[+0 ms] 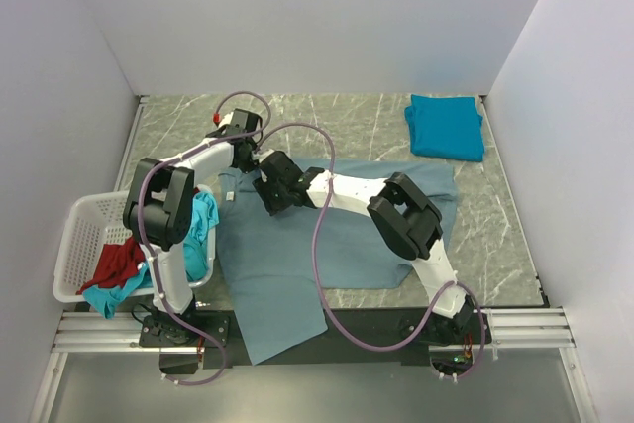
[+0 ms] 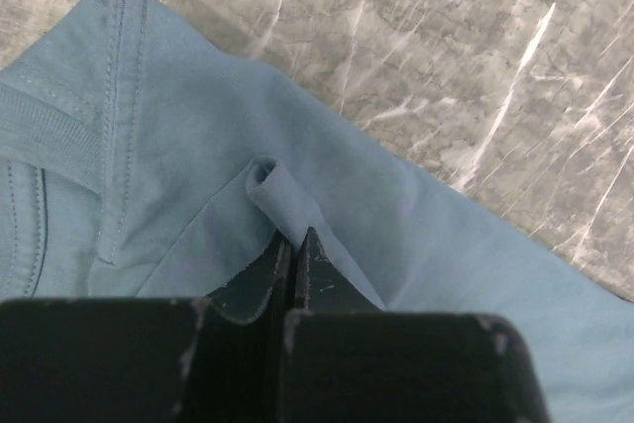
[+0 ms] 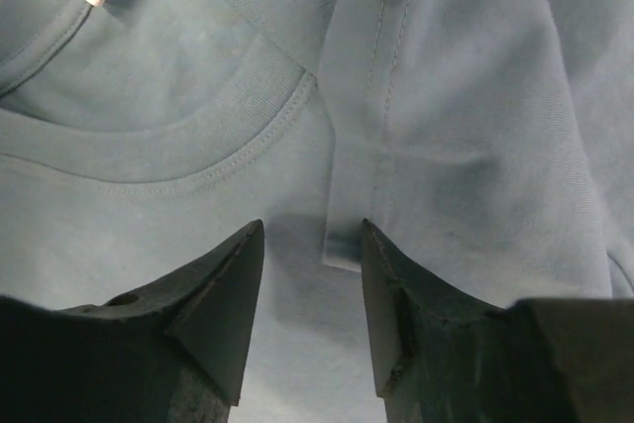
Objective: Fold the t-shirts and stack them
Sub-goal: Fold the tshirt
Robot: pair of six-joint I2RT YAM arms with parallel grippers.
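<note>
grey-blue shirt (image 1: 327, 245) lies spread on the marble table (image 1: 495, 235), centre, with one sleeve hanging off the near side. teal shirt (image 1: 446, 126) sits folded at the far right corner, well apart. red shirt (image 1: 119, 260) and turquoise shirt (image 1: 203, 235) are heaped in the white basket (image 1: 74, 245) at left, not yet folded.

left gripper (image 2: 294, 245) is clenched on a small pinched ridge of the grey-blue shirt near its far left edge, with cloth bunched between the jaws. right gripper (image 3: 312, 235) grips nothing. its jaws stand apart, low over the same shirt just below the collar (image 3: 198, 136), with a seamed flap (image 3: 357, 175) lying between the tips.

judged step: getting a second hold near the neckline for a fold.

risks: the right jaws may catch only the flap's thin top layer, so the body stays flat and the fold comes out crooked. the left pinch is shallow, so a hard pull could slip it out. the two arms are close together, so crossing them could make them knock. the overhanging sleeve may drag the shirt toward the near edge once it is lifted.
</note>
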